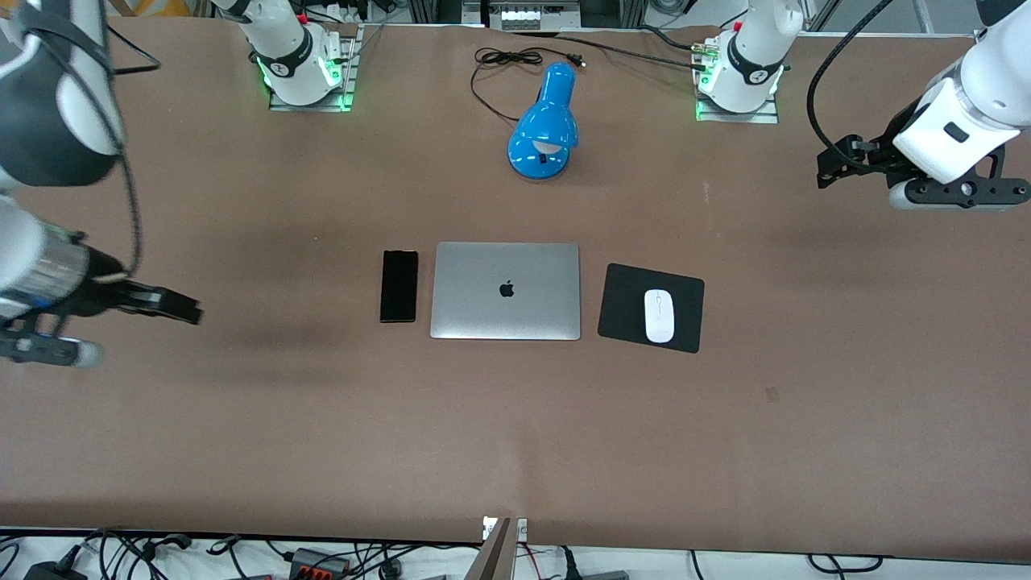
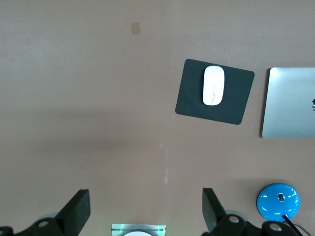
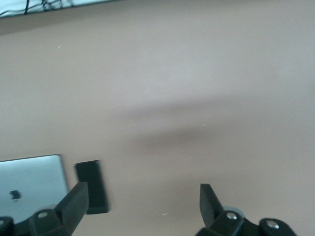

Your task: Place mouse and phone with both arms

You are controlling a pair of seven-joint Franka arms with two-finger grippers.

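Note:
The white mouse lies on a black square pad beside the silver laptop, toward the left arm's end of the table; it also shows in the left wrist view. The black phone lies flat beside the laptop, toward the right arm's end, and shows in the right wrist view. My left gripper is open and empty, raised over bare table well away from the mouse. My right gripper is open and empty, raised over bare table away from the phone.
A blue desk lamp with a black cord lies farther from the front camera than the laptop, between the two green-lit arm bases. Cables run along the table's front edge.

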